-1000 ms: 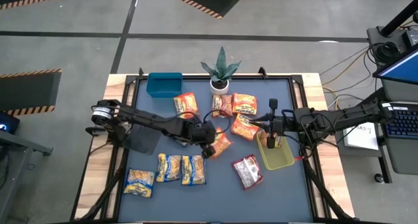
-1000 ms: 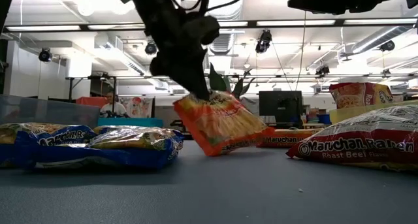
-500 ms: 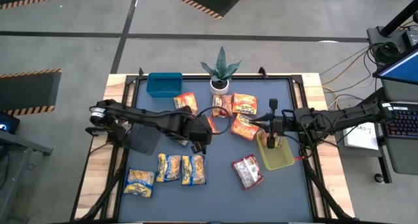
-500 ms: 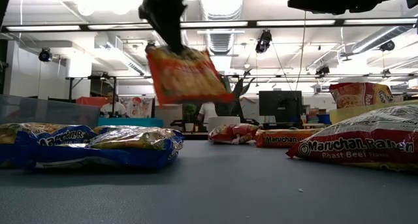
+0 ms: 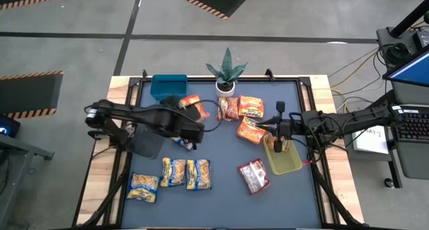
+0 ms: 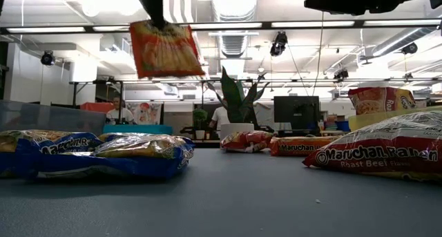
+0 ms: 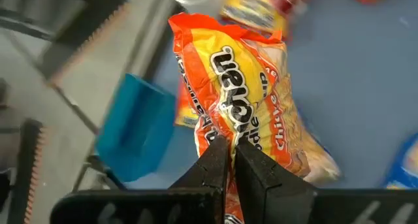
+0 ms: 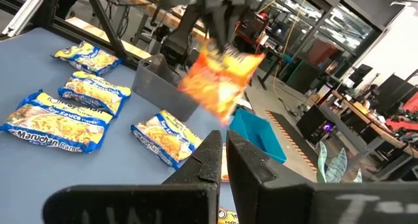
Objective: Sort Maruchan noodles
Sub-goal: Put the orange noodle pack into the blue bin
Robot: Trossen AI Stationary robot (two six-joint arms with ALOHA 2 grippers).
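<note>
My left gripper point(image 5: 190, 132) is high above the table's left middle, shut on an orange-red Maruchan packet point(image 7: 243, 87), which also shows in the low view point(image 6: 166, 49). The blue bin point(image 5: 167, 86) stands at the far left. Several more orange packets point(image 5: 251, 106) lie flat near the plant. Three yellow-and-blue packets point(image 5: 185, 173) lie flat at the near left. A red-and-white packet point(image 5: 253, 176) lies at the near right. My right gripper point(image 5: 277, 146) is shut and empty over the yellow-green bin point(image 5: 285, 163). My left gripper pinches the orange packet's upper end point(image 7: 224, 134) between its two fingers, coming from above and pointing down. The packet hangs below the fingers point(image 6: 156, 9), a little tilted and clear of the table.
A small potted plant point(image 5: 226, 76) stands at the far middle. A grey bin point(image 5: 147, 143) sits by the left arm. Bare blue-grey table surface shows at the near middle point(image 5: 224, 190).
My left gripper has risen and gone toward the table's left and far side, toward the blue bin, still shut on the orange packet. The packet, whose lower edge was at the table a second ago, now hangs high and clear.
</note>
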